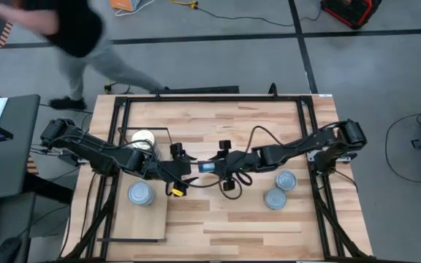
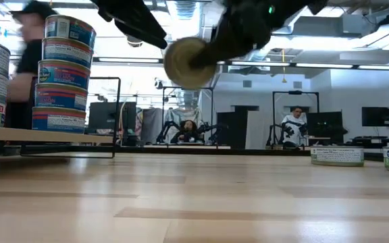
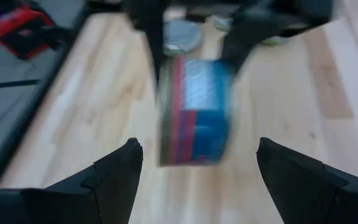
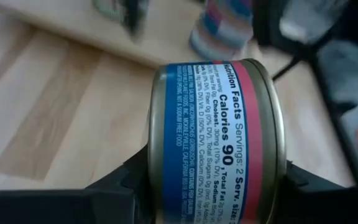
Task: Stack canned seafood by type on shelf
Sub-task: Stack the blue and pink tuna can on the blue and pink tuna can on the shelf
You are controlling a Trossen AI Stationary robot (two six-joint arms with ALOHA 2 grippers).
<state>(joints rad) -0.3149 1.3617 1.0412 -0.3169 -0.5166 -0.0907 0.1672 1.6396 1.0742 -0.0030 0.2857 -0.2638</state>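
1. The right gripper [image 1: 212, 167], at the centre of the high view, has its fingers closed on a blue-and-red tin [image 4: 216, 143], held in the air above the table [image 1: 232, 219]. In the low view the tin [image 2: 186, 62] hangs high, left of centre, its round gold face turned toward the camera.

2. The tin is held on edge: its short axis lies roughly level, not upright, so it would have to be turned flat before it could stack.

3. The left gripper [image 1: 185, 174] sits just left of the tin in the high view, fingers spread wide and empty. In the left wrist view the tin [image 3: 194, 112] lies straight ahead between the two dark fingers [image 3: 114, 171], a little beyond their tips. This looks like a hand-over, with the left arm nearer the shelf.

4. The shelf [image 1: 148, 219] lies at the lower left of the high view, carrying two stacks [image 1: 141, 193], [image 1: 143, 139].

5. Two more tins [image 1: 286, 180], [image 1: 275, 198] rest on the table at the centre right.
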